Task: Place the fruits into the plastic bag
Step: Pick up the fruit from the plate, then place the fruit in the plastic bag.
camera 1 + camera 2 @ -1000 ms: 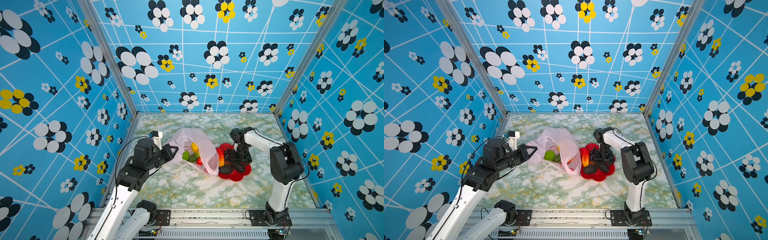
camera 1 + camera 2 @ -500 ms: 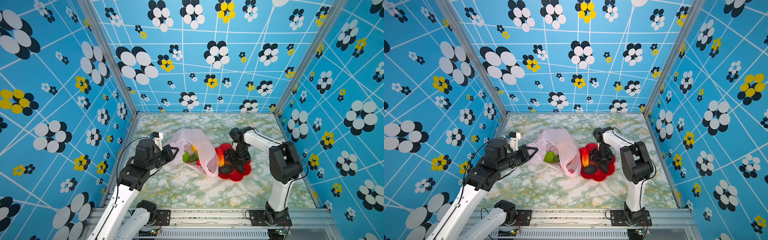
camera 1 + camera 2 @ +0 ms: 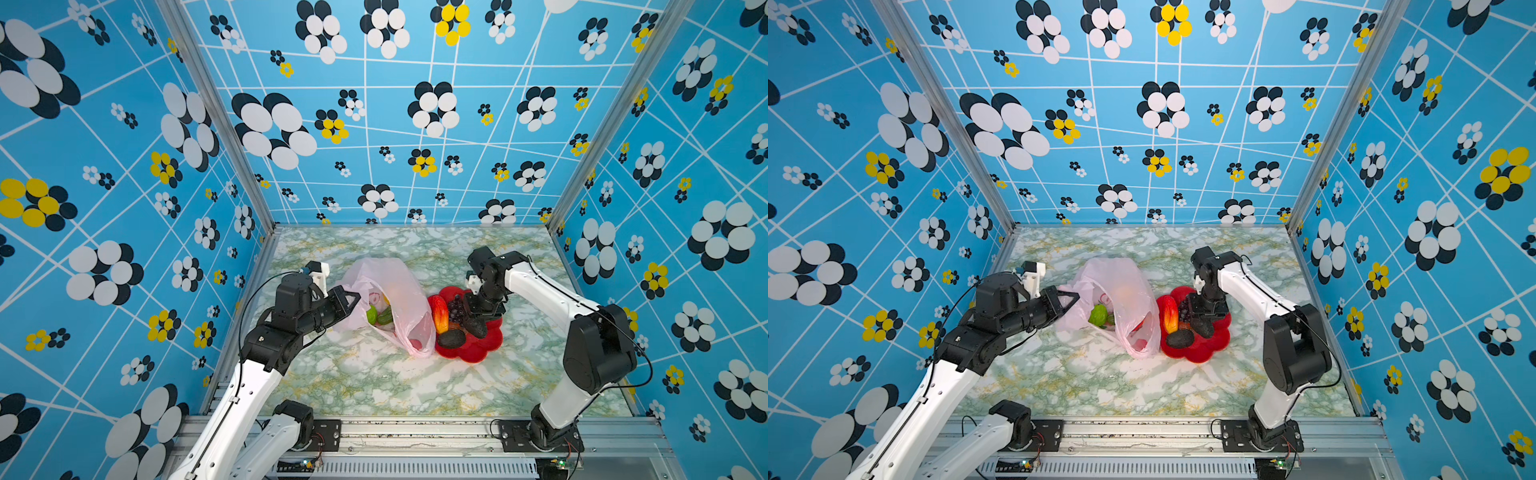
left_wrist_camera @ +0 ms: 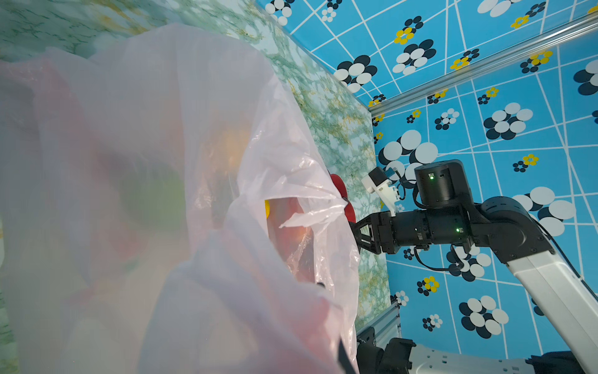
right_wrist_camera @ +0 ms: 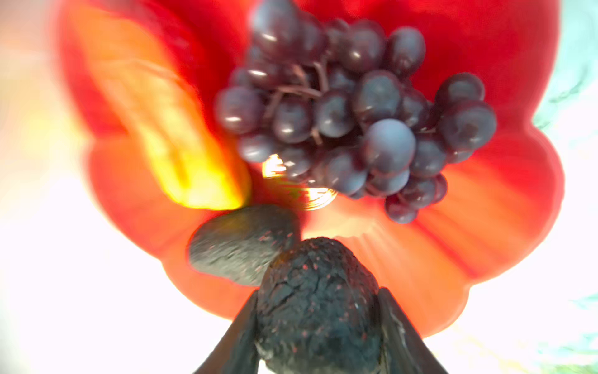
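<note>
Now the right pincer (image 5: 318, 293), pointing down, grips one avocado (image 5: 317, 323) just above the red plate (image 5: 485, 210), which holds grapes (image 5: 349, 113) and a second avocado (image 5: 242, 246). The left pincer (image 3: 353, 300), reaching level, is clamped shut on the neighbouring plastic bag (image 3: 401, 286)'s edge.

1. The plastic bag (image 3: 399, 291) is thin, translucent, crinkly film with a slight sheen.
2. The grapes (image 5: 356, 113) look smooth and glossy.
3. The avocado (image 5: 318, 307) has matt, rough, cracked skin.
4. The plate (image 3: 478, 350) looks like shiny red plastic.
5. The front rail (image 3: 415, 428) is bare metal.
</note>
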Motion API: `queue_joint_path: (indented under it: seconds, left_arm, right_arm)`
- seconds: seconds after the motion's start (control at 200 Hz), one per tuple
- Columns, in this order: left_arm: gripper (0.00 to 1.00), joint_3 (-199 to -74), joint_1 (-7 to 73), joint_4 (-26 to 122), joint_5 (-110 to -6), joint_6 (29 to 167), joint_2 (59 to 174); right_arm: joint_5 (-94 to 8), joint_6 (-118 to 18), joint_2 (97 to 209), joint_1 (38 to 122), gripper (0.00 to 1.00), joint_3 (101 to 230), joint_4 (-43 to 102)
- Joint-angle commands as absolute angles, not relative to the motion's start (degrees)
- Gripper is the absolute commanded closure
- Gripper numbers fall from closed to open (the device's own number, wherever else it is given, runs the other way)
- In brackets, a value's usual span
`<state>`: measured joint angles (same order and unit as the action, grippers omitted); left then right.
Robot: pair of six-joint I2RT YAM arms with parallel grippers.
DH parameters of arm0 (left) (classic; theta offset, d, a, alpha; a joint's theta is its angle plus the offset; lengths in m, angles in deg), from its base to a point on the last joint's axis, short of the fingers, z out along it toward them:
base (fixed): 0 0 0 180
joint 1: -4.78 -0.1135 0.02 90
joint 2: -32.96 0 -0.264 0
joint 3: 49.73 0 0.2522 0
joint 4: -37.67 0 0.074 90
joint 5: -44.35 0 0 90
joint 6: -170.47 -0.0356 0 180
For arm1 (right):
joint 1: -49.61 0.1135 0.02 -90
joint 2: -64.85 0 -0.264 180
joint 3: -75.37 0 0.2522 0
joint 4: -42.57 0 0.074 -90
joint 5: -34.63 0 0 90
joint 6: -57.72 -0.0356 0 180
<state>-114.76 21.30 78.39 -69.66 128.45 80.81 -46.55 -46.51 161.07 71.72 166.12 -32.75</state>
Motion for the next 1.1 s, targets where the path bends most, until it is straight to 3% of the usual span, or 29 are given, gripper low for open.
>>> queue_joint_path:
  seconds: [0.0, 0.395, 0.545, 0.845, 1.095]
  left_arm:
    - [1.0, -115.4, 21.2, 77.5, -71.0, 127.8, 80.6]
    - [1.0, -116.7, 21.9, 78.6, -73.0, 126.7, 80.6]
    - [1.0, -117.3, 22.7, 77.9, -73.7, 126.8, 81.5]
    - [1.0, -119.5, 25.3, 77.3, -74.0, 126.7, 84.1]
    - [1.0, -120.9, 25.7, 77.7, -73.6, 127.0, 84.0]
  right_arm:
    - [-43.1, -48.8, 157.6, 72.0, 0.61, 165.6, -31.8]
    - [-32.8, -62.0, 144.2, 72.2, 0.64, 170.5, -24.9]
    - [-30.2, -68.4, 141.5, 76.8, 0.64, 174.3, -17.8]
    - [-30.0, -75.5, 150.4, 92.2, 0.64, 180.3, -2.1]
    - [-30.9, -72.8, 161.2, 95.4, 0.65, 183.3, -2.5]
